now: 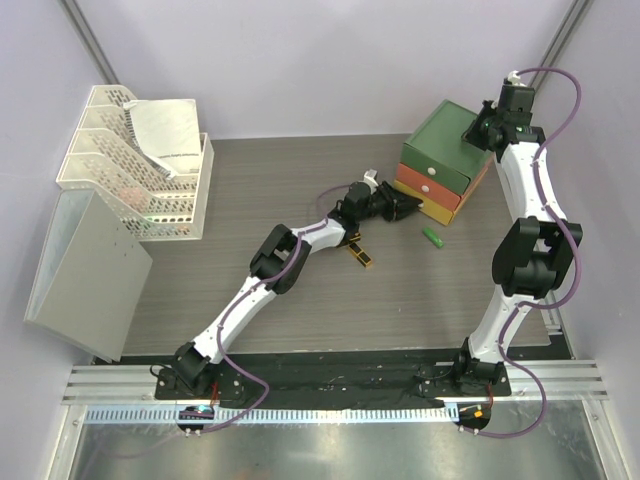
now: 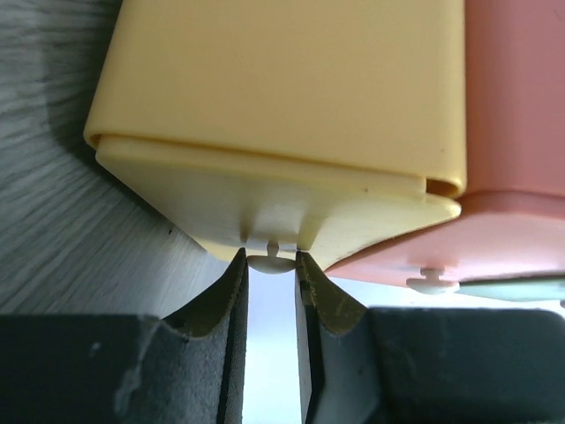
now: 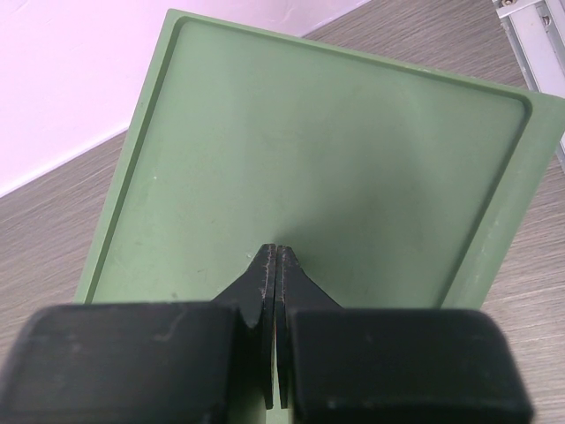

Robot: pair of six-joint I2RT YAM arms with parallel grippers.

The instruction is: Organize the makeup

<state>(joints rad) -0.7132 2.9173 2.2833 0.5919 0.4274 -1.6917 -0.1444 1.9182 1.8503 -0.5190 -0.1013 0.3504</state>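
Left gripper (image 2: 269, 258) tips flank the white knob (image 2: 271, 263) of the yellow drawer (image 2: 291, 106), grasp possibly incomplete; right gripper (image 3: 275, 252), clenched empty, has the green top (image 3: 335, 150) just ahead.

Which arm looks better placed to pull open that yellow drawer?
Left. The left fingers sit either side of the yellow drawer's white knob, with little gap to spare. The right fingers are shut over the box's green top, away from any knob.

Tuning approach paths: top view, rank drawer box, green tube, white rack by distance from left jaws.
1. Drawer box, right rear, at jaws of the left gripper.
2. Green tube, just in front of the box.
3. White rack, far left.
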